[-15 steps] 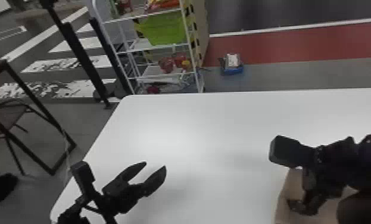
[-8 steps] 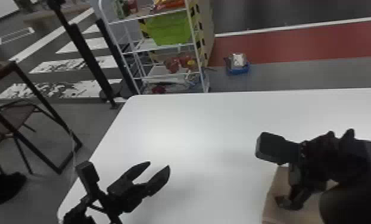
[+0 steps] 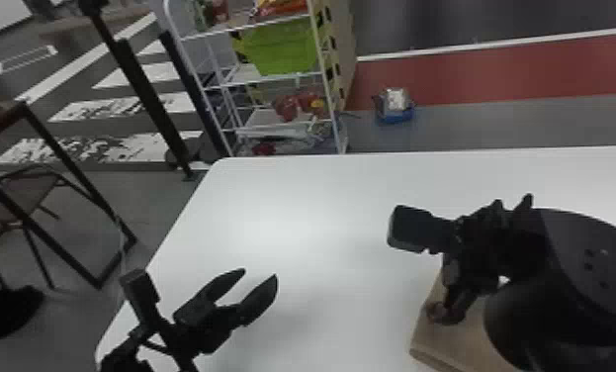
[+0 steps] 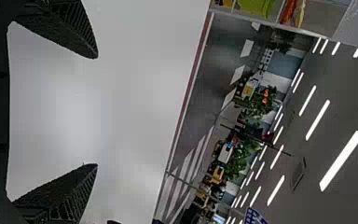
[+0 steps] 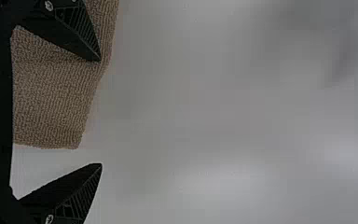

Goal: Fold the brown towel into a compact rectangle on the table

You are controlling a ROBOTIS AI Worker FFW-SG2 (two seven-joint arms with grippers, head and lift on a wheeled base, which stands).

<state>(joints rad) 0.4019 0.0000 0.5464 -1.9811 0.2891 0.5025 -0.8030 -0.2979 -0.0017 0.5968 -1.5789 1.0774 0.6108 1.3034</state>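
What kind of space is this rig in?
Probably an indoor lab or demo hall: the left wrist view has strip lights across a ceiling, and the head view a wire shelf rack holding a green bin, plus crossing-like white stripes on the floor beyond the white table.

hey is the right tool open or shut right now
Open. The right tool has its fingers wide apart, with brown towel showing between them.

Spread fingers (image 4: 63, 28) of the left gripper above the white table (image 4: 116, 93), ceiling lights (image 4: 340, 161) beyond.
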